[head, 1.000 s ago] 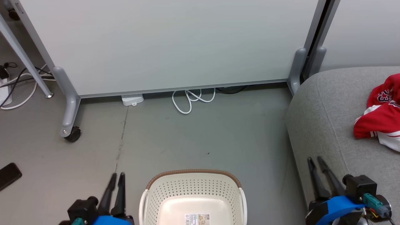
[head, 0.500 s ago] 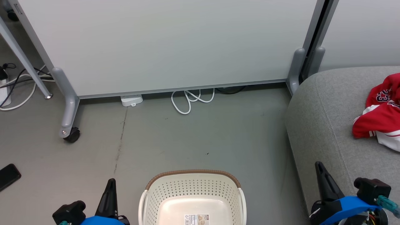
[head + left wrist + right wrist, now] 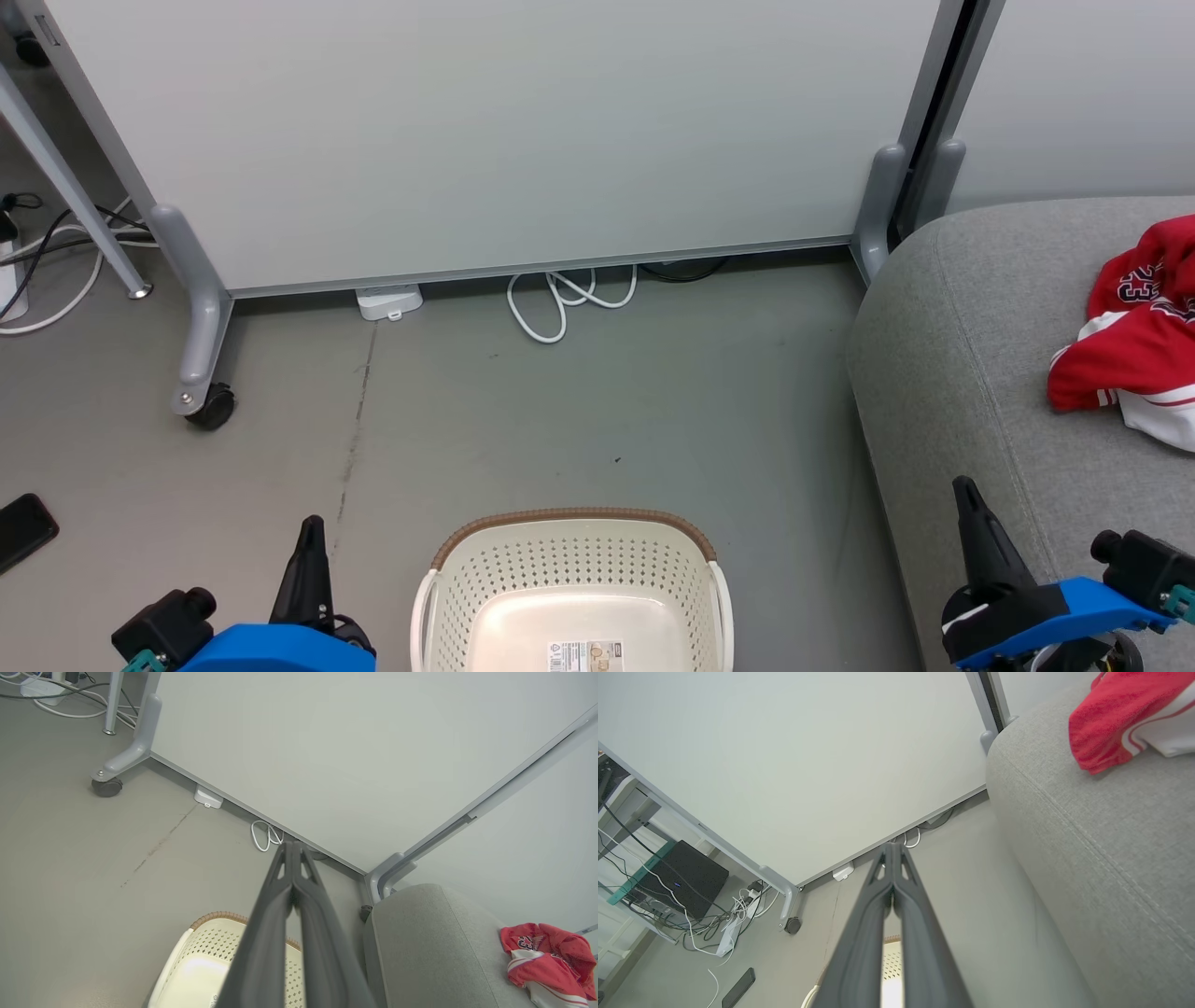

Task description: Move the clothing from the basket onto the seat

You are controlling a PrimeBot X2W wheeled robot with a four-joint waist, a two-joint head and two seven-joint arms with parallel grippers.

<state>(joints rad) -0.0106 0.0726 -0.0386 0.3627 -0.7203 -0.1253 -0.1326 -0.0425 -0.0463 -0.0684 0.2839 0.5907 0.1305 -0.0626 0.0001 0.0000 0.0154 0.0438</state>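
Note:
The red and white clothing (image 3: 1134, 359) lies crumpled on the grey seat (image 3: 962, 373) at the right; the same clothing (image 3: 544, 961) (image 3: 1125, 718) lies on the seat (image 3: 430, 947) (image 3: 1087, 858) in both wrist views. The cream basket (image 3: 571, 583) with a brown rim stands on the floor at the bottom centre, nothing in it but a label sticker. My left gripper (image 3: 309, 528) (image 3: 292, 845) is shut with nothing in it, left of the basket (image 3: 205, 961). My right gripper (image 3: 963, 488) (image 3: 892, 847) is shut with nothing in it, over the seat's front edge.
A white partition on castors (image 3: 210, 409) stands behind the basket, with a coiled white cable (image 3: 560, 299) and a white box (image 3: 388, 301) under it. A dark phone (image 3: 23, 527) lies on the floor at left. More cables and a black box (image 3: 682, 877) sit far left.
Both grippers have shut and moved slightly outward in the head view. The head view has shifted slightly.

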